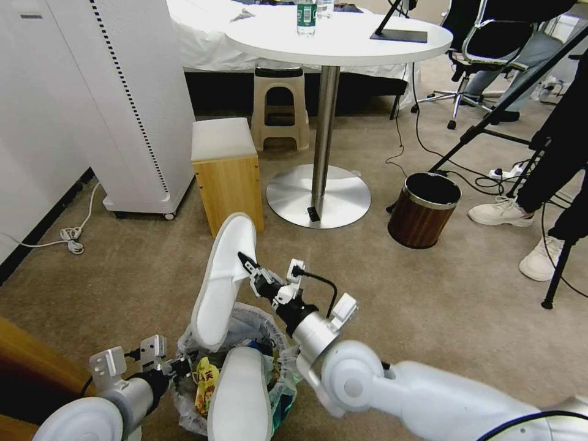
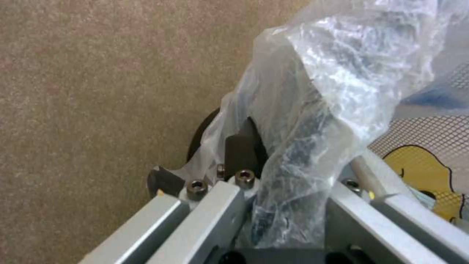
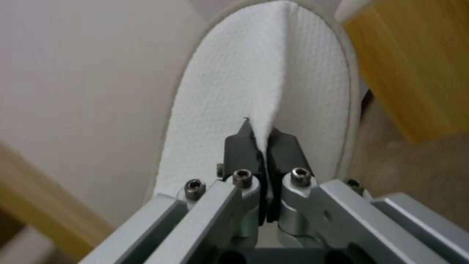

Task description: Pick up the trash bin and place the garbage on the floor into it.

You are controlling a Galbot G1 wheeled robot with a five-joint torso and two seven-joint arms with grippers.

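Note:
The trash bin point(image 1: 264, 320), lined with a crinkled clear bag point(image 2: 332, 73), is low in the head view, in front of me. My left gripper point(image 1: 180, 365) is shut on its rim and bag; in the left wrist view one dark finger point(image 2: 239, 150) presses the plastic. Inside lie one white slipper point(image 1: 240, 392) and a yellow wrapper point(image 1: 207, 378). My right gripper point(image 1: 248, 264) is shut on a pinched fold of a second white slipper point(image 1: 222, 288), which it holds upright with its lower end at the bin's mouth. The right wrist view shows the pads point(image 3: 242, 146) closed on that slipper point(image 3: 244, 91).
Beige carpet floor point(image 1: 429, 300) spreads around. A wooden box stool point(image 1: 226, 177), the round table's metal base point(image 1: 318, 197) and a white appliance point(image 1: 128, 110) stand ahead. At right are a brown wood-look bin point(image 1: 424, 211), cables, a tripod leg point(image 1: 556, 278) and a person's shoes point(image 1: 502, 212).

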